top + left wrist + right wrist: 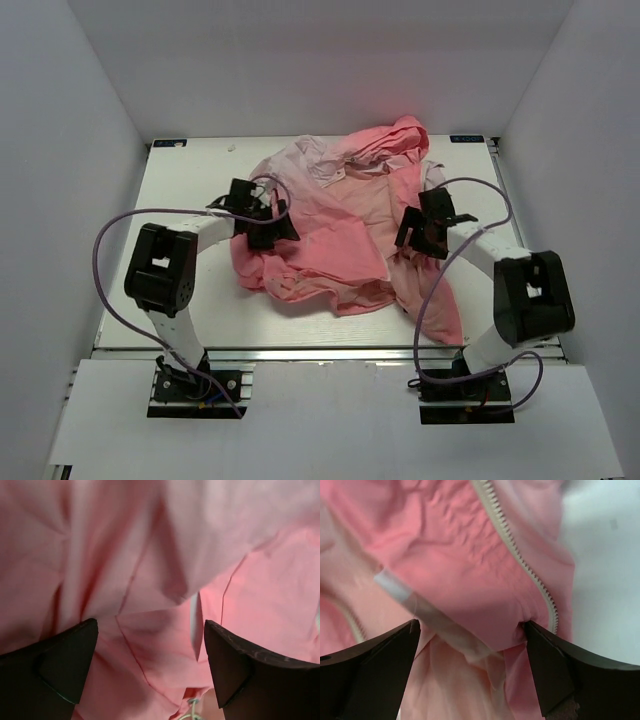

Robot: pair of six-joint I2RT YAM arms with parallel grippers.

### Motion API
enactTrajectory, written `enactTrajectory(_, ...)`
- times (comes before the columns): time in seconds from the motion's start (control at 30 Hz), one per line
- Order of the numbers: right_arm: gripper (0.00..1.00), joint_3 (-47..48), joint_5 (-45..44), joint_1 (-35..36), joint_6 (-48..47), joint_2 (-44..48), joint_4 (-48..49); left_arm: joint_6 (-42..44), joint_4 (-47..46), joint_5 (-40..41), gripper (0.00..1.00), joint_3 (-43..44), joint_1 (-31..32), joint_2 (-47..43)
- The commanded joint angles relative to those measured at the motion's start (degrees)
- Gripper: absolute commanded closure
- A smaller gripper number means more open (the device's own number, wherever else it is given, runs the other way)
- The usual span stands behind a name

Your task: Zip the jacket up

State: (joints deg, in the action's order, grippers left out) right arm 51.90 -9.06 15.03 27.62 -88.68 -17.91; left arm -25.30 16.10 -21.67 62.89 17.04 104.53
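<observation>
Both released, left end effector (150, 625) and right end effector (471, 624) hovered over crumpled pink windbreaker jacket (330, 240); its seemingly twisted white zipper (512, 542) could snag.

White links (172, 328), black joints (160, 266), purple cables (100, 250); left gripper (150, 625), right gripper (471, 624) black.

White-walled enclosure (90, 150), pale table (180, 180)

Bright, even overhead light washes the white worktop (300, 332) and side walls (60, 200); a pink glow tints the far wall (330, 80). Shadows are faint. Both wrist views are soft: the jacket (150, 555) blurs close up, though the zipper teeth (512, 545) read clearly in the right one.
</observation>
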Motion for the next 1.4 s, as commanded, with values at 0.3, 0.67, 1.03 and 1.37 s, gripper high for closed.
enactTrajectory(0.3,0.11,30.4,-3.1,0.0,-6.9,-18.6,3.3,4.7,5.2,5.6,0.02,18.6,-12.3,6.5)
enactTrajectory(0.67,0.11,2.0,-4.1,-6.1,-2.8,16.6,-12.0,1.8,2.9,0.8,0.02,10.4,-12.3,-15.1)
enactTrajectory(1.03,0.15,-10.7,3.7,-10.5,1.7,21.7,-11.5,-4.3,-6.0,-10.3,0.02,-0.9,-12.0,-23.4)
enactTrajectory(1.37,1.00,-3.7,1.1,-3.5,-6.1,24.0,-11.3,-5.5,-7.2,-9.5,0.02,-6.4,-12.0,-29.6)
